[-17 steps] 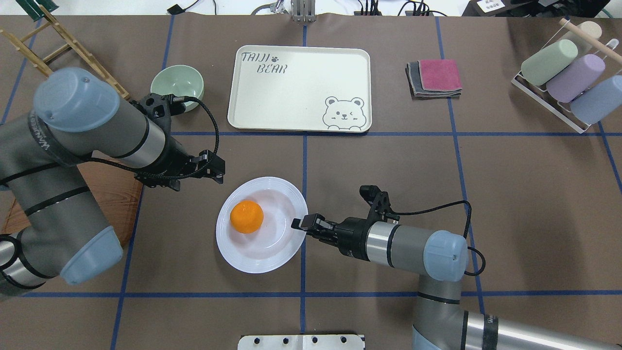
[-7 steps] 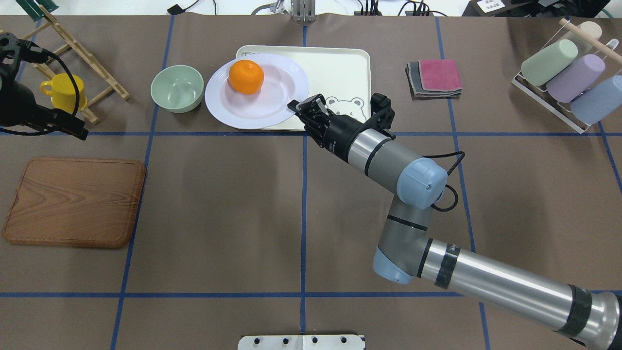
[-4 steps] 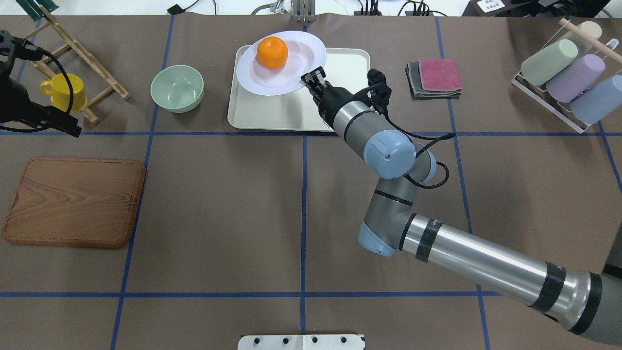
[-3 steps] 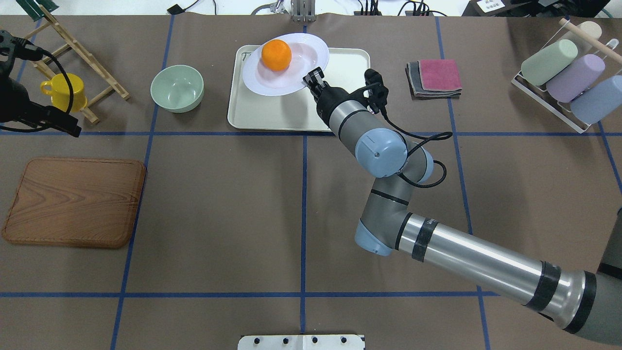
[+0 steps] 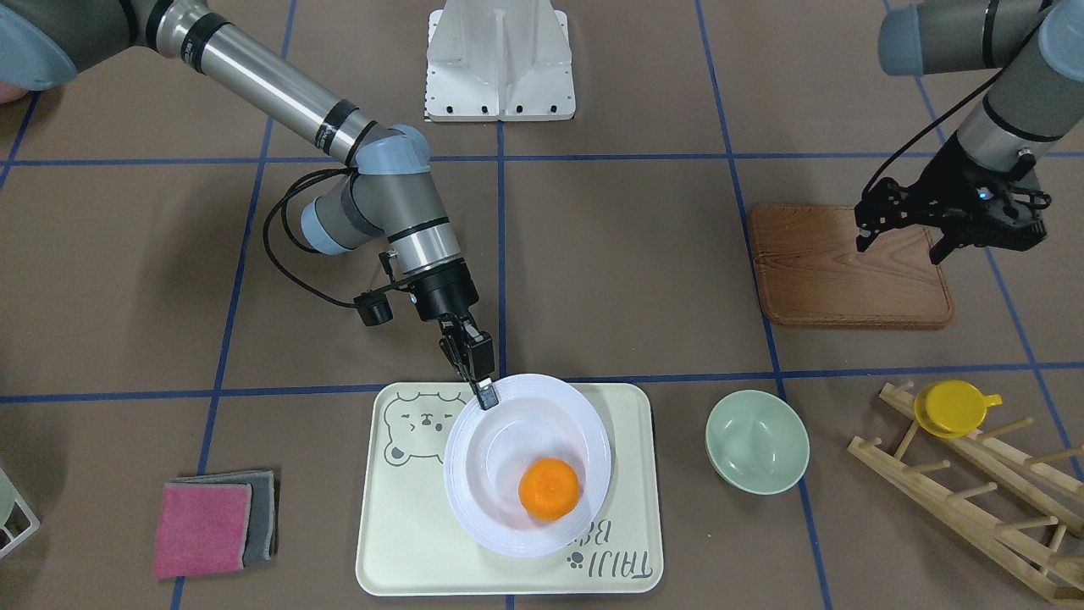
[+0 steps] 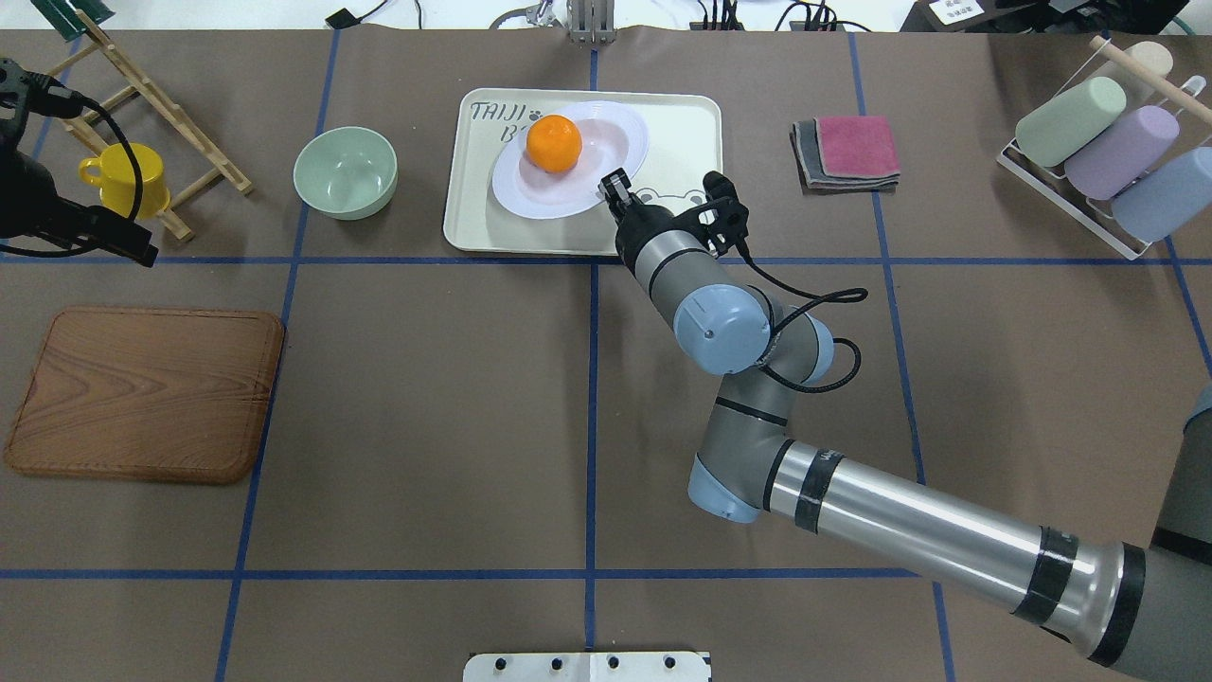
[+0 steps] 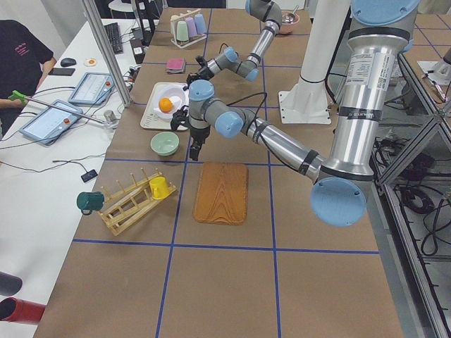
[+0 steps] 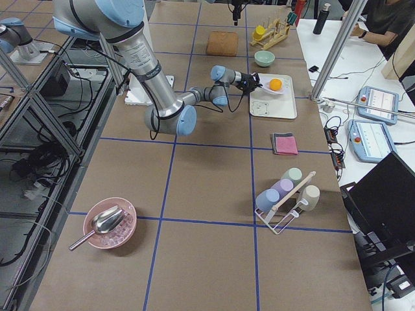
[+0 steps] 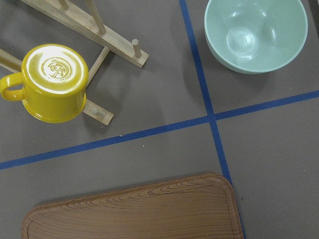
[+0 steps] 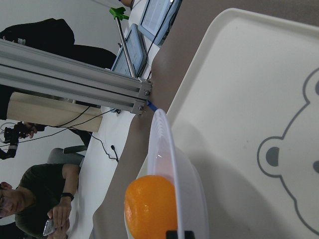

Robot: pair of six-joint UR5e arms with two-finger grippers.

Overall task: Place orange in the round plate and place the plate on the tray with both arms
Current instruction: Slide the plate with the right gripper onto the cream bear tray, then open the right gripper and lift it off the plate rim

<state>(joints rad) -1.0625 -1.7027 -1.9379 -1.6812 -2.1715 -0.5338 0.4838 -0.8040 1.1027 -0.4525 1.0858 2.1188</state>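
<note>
The orange (image 6: 554, 143) lies in the round plate (image 6: 587, 175), toward its far side. My right gripper (image 6: 614, 185) is shut on the plate's near rim and holds it low over the tray (image 6: 682, 133), covering part of the lettering. In the right wrist view the plate (image 10: 167, 149) stands edge-on with the orange (image 10: 152, 206) inside and a shadow on the tray (image 10: 259, 79); I cannot tell whether it touches. My left gripper (image 5: 902, 241) hangs open and empty over the wooden board (image 5: 847, 280), far from the plate (image 5: 527, 464).
A pale green bowl (image 6: 345, 171) sits left of the tray. A yellow cup (image 6: 121, 180) hangs on a wooden rack at the far left. Folded cloths (image 6: 847, 152) lie right of the tray, and a rack of tumblers (image 6: 1108, 152) stands at the far right.
My right gripper carried the plate with the orange from the table's middle out over the tray, then drew it back and down toward the tray's centre. The left arm withdrew to the left.
</note>
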